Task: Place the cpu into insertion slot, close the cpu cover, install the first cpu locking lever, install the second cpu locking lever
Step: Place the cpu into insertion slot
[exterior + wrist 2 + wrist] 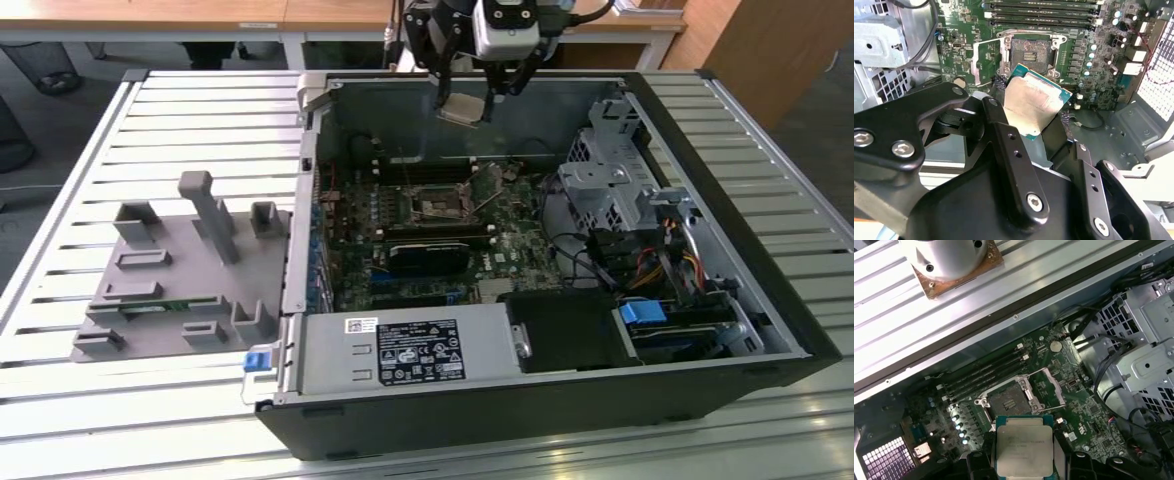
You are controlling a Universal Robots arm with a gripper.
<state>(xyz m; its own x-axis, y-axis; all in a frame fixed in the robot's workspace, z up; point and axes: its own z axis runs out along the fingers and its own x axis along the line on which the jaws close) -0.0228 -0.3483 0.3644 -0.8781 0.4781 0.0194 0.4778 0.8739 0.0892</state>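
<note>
The black gripper point(467, 100) clamps the cpu point(1034, 102), a flat square with a dull, scuffed metal face and green rim, high over the open case point(534, 400). The first wrist view catches the thin silvery cpu cover point(1051, 385) flipped open beside the dark insertion slot point(1006, 401).

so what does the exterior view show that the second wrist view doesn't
The exterior view adds the whole open computer case, the slatted table and a grey fixture on it at that view's left. The second wrist view makes plain the cpu cover, swung open beside the insertion slot. Both show the tool gripping the cpu, clear of that empty slot.
</note>
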